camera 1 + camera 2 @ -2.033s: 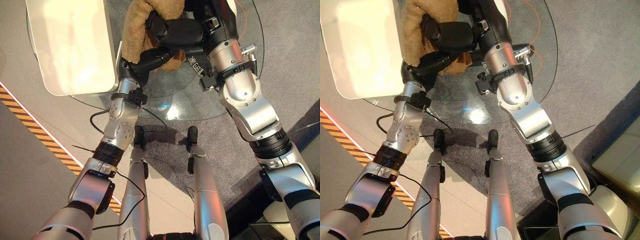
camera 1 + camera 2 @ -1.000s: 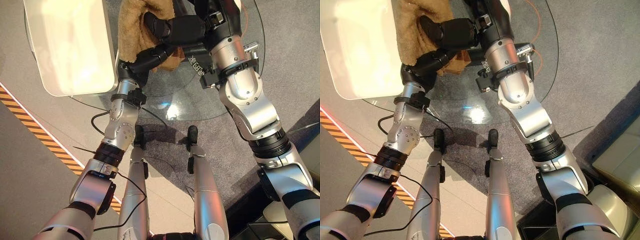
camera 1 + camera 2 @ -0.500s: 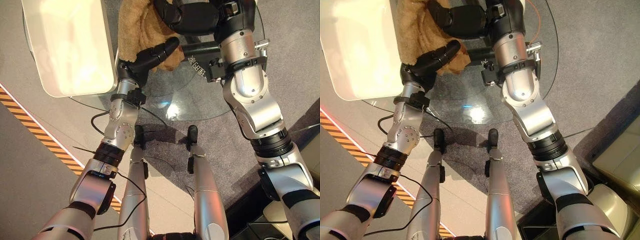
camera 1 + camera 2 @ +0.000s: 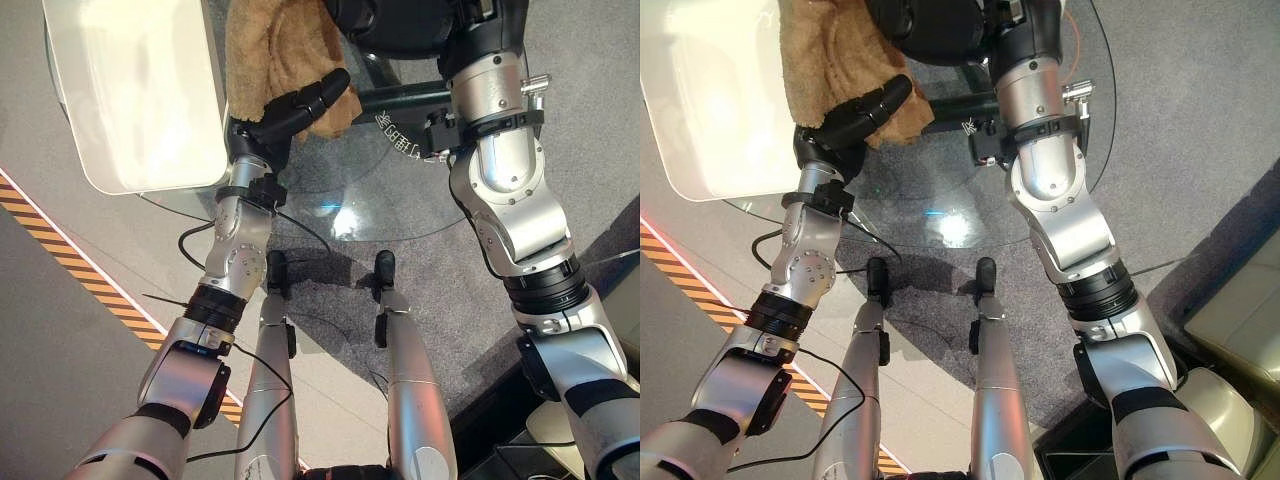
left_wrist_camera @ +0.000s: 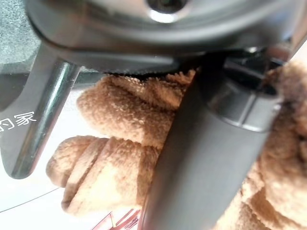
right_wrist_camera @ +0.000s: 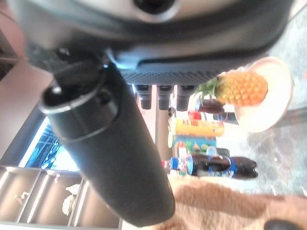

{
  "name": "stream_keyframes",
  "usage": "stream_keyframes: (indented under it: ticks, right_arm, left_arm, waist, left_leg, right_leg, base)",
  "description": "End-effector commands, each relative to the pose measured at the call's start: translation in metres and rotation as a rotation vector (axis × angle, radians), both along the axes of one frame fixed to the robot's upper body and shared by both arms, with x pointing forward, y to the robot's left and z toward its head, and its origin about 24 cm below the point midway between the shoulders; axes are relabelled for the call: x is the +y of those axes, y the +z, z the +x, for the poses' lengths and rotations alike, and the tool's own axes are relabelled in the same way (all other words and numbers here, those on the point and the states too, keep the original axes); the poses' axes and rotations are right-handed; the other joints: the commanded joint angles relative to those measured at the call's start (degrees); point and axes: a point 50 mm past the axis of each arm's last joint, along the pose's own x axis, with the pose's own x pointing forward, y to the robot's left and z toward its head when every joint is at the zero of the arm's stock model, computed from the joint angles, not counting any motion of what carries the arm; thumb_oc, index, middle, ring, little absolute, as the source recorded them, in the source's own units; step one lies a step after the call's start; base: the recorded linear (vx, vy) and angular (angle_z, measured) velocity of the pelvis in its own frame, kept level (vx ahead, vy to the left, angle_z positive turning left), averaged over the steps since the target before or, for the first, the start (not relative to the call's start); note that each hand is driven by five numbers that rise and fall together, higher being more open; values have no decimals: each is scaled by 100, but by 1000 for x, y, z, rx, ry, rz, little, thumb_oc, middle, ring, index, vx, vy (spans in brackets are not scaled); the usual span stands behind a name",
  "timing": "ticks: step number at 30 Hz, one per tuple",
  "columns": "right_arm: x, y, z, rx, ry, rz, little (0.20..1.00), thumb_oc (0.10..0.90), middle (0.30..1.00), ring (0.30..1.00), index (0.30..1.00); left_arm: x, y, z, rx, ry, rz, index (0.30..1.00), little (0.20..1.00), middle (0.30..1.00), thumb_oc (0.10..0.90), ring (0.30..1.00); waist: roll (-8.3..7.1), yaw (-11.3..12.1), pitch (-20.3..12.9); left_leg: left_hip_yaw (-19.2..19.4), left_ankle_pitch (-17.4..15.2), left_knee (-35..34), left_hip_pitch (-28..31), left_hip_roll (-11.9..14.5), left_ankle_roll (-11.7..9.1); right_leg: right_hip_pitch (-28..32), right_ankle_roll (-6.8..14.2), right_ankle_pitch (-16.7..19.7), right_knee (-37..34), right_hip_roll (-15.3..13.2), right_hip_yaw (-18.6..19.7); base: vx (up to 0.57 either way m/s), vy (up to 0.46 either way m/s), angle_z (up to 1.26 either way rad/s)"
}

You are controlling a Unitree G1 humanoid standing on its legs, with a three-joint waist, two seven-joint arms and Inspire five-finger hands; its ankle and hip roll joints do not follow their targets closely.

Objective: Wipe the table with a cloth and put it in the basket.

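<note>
Over the last two seconds the right hand has drawn off the brown terry cloth toward the far edge of the round glass bench, and the left hand has kept to its place on the cloth's near edge. The cloth hangs bunched from the left hand above the glass, its left side against the white basket. The left hand's fingers reach out straight over the cloth's near corner, held together, gripping it; the left wrist view shows the thumb laid across the folds of the cloth. The right hand's thumb stands out straight, its fingers held loosely, holding nothing. Beyond it stand a plate with a pineapple and several bottles.
</note>
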Motion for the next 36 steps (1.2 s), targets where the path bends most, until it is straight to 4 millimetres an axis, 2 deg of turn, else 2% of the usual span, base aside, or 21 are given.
stream_keyframes:
  ticks: [1, 9, 15, 28, 31, 36]
  right_arm:
    - [-17, 47, -47, -307, 83, 165, 900, 800, 900, 900, 900]
    - [-28, 40, -42, -291, 48, 210, 900, 800, 900, 900, 900]
    - [-43, 31, -31, -226, -22, 258, 900, 800, 900, 900, 900]
    - [-84, 0, -1, -50, -256, 369, 900, 800, 900, 900, 900]
    - [-99, -10, 7, 7, -331, 405, 900, 800, 900, 900, 900]
    - [-115, -23, 16, 77, -379, 443, 900, 800, 900, 900, 900]
  left_arm:
    - [3, 78, -24, -388, -23, -36, 300, 200, 300, 100, 300]
    - [8, 83, -26, -413, -6, -66, 300, 200, 300, 100, 300]
    - [17, 85, -28, -448, 9, -96, 300, 200, 300, 100, 300]
    - [31, 92, -34, -533, 26, -130, 300, 200, 300, 100, 300]
    - [35, 94, -35, -550, 27, -139, 300, 200, 300, 100, 300]
    - [42, 94, -36, -571, 33, -148, 300, 200, 300, 100, 300]
  waist:
    - [-246, 10, -147]
    - [-220, -44, -147]
    - [-229, -75, -147]
    - [-170, -118, -147]
    - [-151, -124, -147]
    - [-144, -117, -147]
  left_leg:
    - [485, -390, 55, 297, -382, 524]
    - [502, -433, 24, 333, -374, 518]
    - [526, -380, -24, 347, -347, 503]
    - [539, -454, -7, 353, -324, 485]
    - [540, -412, -33, 327, -320, 480]
    - [536, -434, -18, 317, -320, 478]
  right_leg:
    - [556, -319, -80, -529, 655, -257]
    - [583, -317, -128, -548, 660, -226]
    - [598, -316, -81, -594, 653, -213]
    - [601, -313, -161, -542, 650, -189]
    - [575, -305, -119, -564, 641, -184]
    - [556, -291, -126, -540, 637, -187]
  base:
    - [-25, 3, -4]
    - [0, 0, 0]
    - [-10, 5, 0]
    - [0, 0, 0]
    - [0, 0, 0]
    - [0, 0, 0]
